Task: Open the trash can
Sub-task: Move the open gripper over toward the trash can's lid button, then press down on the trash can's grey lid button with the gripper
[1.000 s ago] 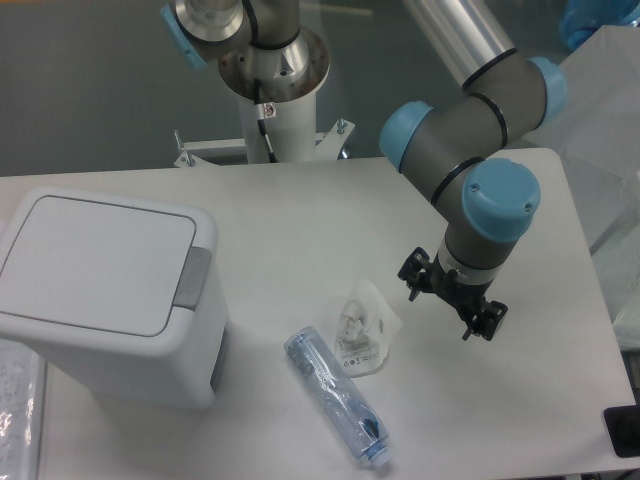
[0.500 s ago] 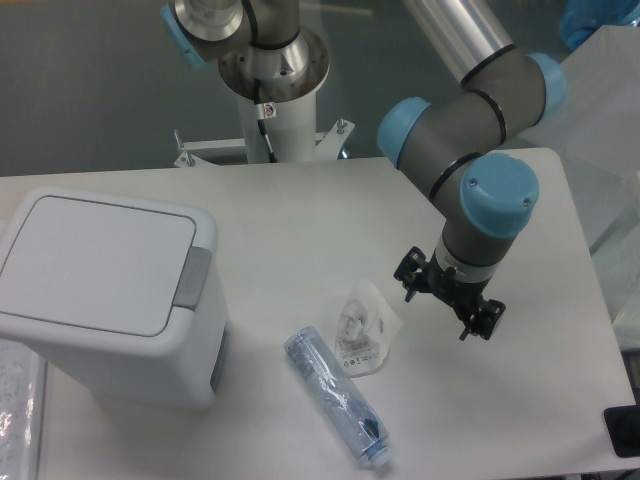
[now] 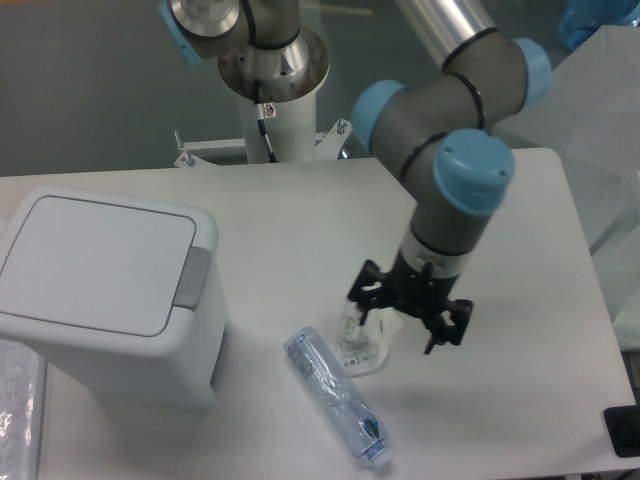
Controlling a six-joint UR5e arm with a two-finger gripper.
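Note:
The trash can (image 3: 105,295) is a large white boxy bin at the left of the table. Its flat lid (image 3: 90,260) lies closed, with a grey push-button tab (image 3: 192,277) on its right edge. My gripper (image 3: 406,315) hangs above the table right of centre, well to the right of the bin. Its black fingers (image 3: 440,325) stand apart with nothing between them. It is over the right edge of a clear plastic bag.
A crumpled clear plastic bag (image 3: 362,330) lies partly under the gripper. A clear plastic bottle (image 3: 338,396) lies flat in front of it. The robot base pedestal (image 3: 272,85) stands at the back. A dark object (image 3: 623,432) sits at the right edge.
The arm has swung left and a little forward. The gripper moved from right of the plastic bag to above its right edge, and it rotated. The bin has not moved.

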